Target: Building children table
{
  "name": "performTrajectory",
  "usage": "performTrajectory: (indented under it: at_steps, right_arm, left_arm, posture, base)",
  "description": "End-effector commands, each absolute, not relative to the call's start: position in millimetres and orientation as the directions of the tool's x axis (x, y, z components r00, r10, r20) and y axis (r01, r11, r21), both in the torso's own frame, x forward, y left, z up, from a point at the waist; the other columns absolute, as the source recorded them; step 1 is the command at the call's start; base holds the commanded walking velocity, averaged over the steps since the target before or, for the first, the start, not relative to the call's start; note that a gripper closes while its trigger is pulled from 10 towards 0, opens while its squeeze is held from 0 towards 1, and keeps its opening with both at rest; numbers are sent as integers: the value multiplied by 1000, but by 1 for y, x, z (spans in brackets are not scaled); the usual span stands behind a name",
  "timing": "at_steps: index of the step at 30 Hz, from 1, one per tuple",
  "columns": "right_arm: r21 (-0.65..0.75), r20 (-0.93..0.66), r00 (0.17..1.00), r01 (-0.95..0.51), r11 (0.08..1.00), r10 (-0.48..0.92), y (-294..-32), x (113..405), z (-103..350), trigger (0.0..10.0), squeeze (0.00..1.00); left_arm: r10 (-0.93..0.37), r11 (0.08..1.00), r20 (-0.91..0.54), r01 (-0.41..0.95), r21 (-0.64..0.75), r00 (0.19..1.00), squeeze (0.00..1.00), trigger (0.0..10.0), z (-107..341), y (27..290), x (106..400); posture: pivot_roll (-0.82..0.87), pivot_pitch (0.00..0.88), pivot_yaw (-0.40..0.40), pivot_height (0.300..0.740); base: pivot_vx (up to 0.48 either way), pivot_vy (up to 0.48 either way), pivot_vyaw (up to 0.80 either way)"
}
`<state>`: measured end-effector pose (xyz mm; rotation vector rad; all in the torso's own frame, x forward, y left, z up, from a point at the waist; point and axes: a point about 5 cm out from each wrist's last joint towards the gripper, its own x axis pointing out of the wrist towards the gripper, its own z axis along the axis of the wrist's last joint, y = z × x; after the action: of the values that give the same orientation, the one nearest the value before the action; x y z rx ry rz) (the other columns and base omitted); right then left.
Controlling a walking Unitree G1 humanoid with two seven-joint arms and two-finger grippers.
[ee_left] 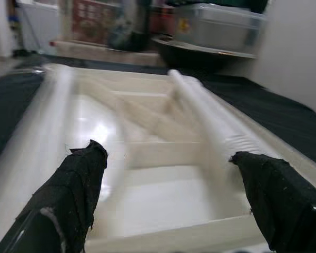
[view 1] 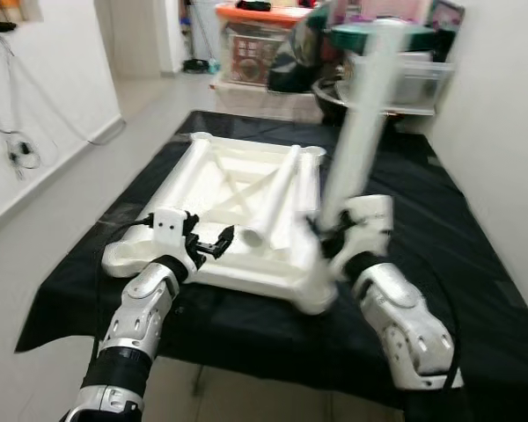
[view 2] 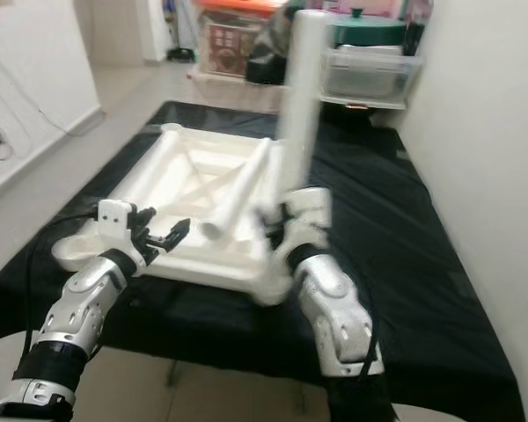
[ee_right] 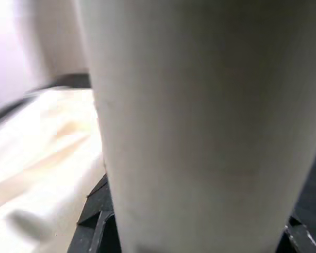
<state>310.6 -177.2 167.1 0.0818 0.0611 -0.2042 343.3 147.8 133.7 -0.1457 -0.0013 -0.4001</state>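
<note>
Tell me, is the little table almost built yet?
Not yet. The white tabletop lies upside down on the black cloth. The right gripper holds one leg upright near its corner. Other legs lie loose on it. The left gripper hovers open.

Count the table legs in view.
3: one upright leg in the right gripper; two lying side by side on the upturned tabletop. More may be hidden.

free: black cloth (view 1: 440,220) on the robot's right of the tabletop (view 1: 238,189) | blocked: upright leg (view 1: 356,132) at its near right corner, two loose legs (view 1: 277,198) lying inside | left hand (view 1: 213,242) spread above near rim | far: storage boxes (view 1: 405,79)
</note>
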Motion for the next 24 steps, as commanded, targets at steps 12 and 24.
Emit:
performTrajectory:
  at_steps: [12,24]
  right_arm:
    - [120,-98,994,-33,992,45,-133,301,156,10000,1000]
    - [66,77,663,-748,660,744,-90,273,180,9608,0]
  left_arm:
    - [-419,898,19,418,-139,908,0,10000,134,139,343]
    - [-414,901,24,413,-133,910,0,10000,137,140,350]
  posture:
    - [42,0,-54,740]
    - [47,0,-56,740]
  base:
    - [0,0,0]
    - [0,0,0]
